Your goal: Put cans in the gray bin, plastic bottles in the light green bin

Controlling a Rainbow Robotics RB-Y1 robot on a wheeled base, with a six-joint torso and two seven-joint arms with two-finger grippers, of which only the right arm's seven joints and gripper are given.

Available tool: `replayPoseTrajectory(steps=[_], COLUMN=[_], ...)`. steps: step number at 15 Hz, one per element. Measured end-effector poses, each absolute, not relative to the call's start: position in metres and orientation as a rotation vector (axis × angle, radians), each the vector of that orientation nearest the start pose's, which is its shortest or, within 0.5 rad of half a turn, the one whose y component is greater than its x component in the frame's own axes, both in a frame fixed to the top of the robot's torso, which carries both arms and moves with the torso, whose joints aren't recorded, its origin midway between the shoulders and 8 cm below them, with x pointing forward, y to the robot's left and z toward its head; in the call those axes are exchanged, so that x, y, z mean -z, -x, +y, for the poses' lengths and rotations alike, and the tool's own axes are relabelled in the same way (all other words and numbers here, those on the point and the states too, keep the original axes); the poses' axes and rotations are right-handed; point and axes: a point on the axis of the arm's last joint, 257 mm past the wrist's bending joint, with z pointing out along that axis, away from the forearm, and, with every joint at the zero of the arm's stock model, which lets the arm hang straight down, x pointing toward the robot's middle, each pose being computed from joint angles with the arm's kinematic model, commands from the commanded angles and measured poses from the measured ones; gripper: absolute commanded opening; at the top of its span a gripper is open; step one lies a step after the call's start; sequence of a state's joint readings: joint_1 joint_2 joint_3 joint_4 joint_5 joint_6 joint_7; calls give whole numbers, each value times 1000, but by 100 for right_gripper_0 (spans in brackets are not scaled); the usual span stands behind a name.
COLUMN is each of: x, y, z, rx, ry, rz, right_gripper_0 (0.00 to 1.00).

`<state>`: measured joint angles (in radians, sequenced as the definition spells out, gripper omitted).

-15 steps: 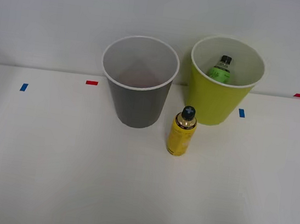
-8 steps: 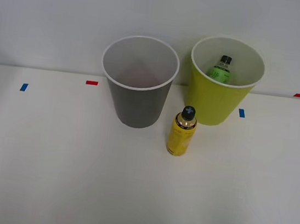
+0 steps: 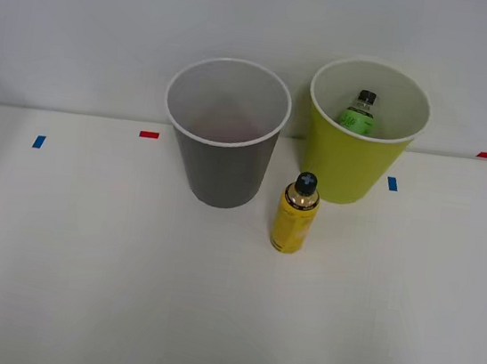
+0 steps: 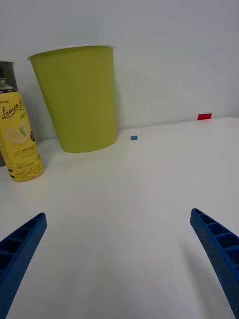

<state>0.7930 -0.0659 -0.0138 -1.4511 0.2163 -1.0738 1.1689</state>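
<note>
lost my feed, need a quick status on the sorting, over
Right gripper open, low over the table, holding nothing. Green plastic bottle already inside light green bin. Yellow bottle upright before both bins; gray bin beside it. Path clear.

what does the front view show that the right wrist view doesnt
Front view alone: the gray bin whole with its pale inside, the green plastic bottle standing in the light green bin, and red and blue tape marks across the table.

Wrist view alone: the yellow bottle's lemon label up close, and the right gripper with jaws spread wide.

Both: the light green bin, the yellow bottle beside it, the white table.
</note>
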Motion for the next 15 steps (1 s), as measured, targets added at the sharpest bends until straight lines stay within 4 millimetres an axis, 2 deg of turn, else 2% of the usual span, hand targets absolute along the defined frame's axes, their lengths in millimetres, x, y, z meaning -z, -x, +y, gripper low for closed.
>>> replayPoseTrajectory(steps=[15], x=[311], y=[-220], z=[-279], rx=[-95], ry=[-68], rz=[1403], right_gripper_0=[100])
